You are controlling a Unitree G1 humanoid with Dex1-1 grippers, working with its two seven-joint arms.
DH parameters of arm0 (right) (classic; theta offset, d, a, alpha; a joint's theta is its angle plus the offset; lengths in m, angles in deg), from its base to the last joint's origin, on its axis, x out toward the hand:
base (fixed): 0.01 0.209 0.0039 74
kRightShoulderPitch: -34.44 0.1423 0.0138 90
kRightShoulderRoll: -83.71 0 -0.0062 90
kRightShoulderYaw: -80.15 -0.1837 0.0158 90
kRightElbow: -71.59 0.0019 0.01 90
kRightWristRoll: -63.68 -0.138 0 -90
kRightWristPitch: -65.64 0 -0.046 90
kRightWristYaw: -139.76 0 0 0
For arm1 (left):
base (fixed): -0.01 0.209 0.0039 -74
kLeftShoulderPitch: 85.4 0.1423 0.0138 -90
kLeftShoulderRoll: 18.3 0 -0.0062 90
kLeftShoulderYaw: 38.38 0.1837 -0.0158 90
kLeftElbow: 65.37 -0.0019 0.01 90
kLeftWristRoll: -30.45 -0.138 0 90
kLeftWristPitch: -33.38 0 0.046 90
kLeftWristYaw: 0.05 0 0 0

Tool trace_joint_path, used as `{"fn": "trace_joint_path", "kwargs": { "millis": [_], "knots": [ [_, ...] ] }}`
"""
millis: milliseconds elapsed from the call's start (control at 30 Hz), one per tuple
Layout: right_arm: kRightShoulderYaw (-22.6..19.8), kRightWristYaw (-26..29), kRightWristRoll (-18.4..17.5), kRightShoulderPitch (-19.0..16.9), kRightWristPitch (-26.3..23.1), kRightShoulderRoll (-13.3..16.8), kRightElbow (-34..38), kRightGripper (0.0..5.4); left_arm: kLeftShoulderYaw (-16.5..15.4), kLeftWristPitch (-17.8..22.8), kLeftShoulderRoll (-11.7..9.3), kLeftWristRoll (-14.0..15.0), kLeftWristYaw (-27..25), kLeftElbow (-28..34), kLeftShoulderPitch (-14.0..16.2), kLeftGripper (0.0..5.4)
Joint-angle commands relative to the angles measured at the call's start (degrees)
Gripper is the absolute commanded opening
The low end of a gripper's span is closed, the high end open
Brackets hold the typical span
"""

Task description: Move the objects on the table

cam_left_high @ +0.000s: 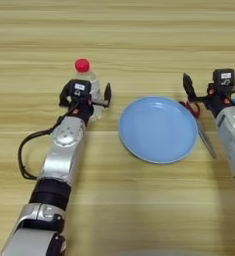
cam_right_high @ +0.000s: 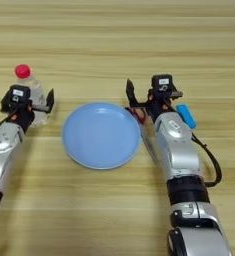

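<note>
A clear plastic bottle (cam_left_high: 90, 80) with a red cap stands upright at the left. My left gripper (cam_left_high: 91, 95) is open around its lower part, and the right finger (cam_left_high: 107, 92) stands a little off the bottle's side. A round light-blue plate (cam_left_high: 158, 130) lies empty in the middle. Just right of it lie red-handled scissors (cam_right_high: 139, 116), blades pointing toward me. My right gripper (cam_right_high: 146, 97) hovers open over the scissor handles, one finger (cam_right_high: 130, 92) raised near the plate's rim. A small bright-blue block (cam_right_high: 185, 116) lies to the right of that wrist.
The wooden table (cam_left_high: 139, 30) fills the view, with bare planks across the far side. A black cable (cam_left_high: 21, 155) loops out left of my left forearm. Another cable (cam_right_high: 214, 167) loops right of my right forearm.
</note>
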Motion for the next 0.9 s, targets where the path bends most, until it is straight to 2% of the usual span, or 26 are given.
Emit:
{"fn": "trace_joint_path", "kwargs": {
  "millis": [33, 100, 333, 767, 900],
  "knots": [
    [0.2, 0.0, 0.1, 0.5, -0.7, -0.2, 0.8, 5.36, -1.1, -1.5, -0.3, -0.3, 0.8, -2.4, -1.2, 5.40],
    [0.2, 0.0, 0.1, 0.5, -0.7, -0.2, 0.7, 5.36, -1.5, -2.1, -0.4, -0.2, 1.1, -3.2, -1.7, 5.40],
    [0.0, 0.0, 0.0, 0.6, -0.5, -0.3, 0.4, 5.40, -2.8, -3.8, -0.3, -0.1, 1.9, -4.9, -2.4, 4.73],
    [0.0, 0.1, 0.0, 0.6, -0.5, -0.2, 0.0, 5.40, -2.4, -6.8, 0.2, -0.1, 1.8, -6.1, -2.8, 3.44],
    [0.0, 0.1, 0.0, 0.6, -0.4, -0.2, -0.1, 5.40, -1.6, -7.5, -0.1, -0.7, 1.0, -5.0, -2.5, 3.25]
  ]
}}
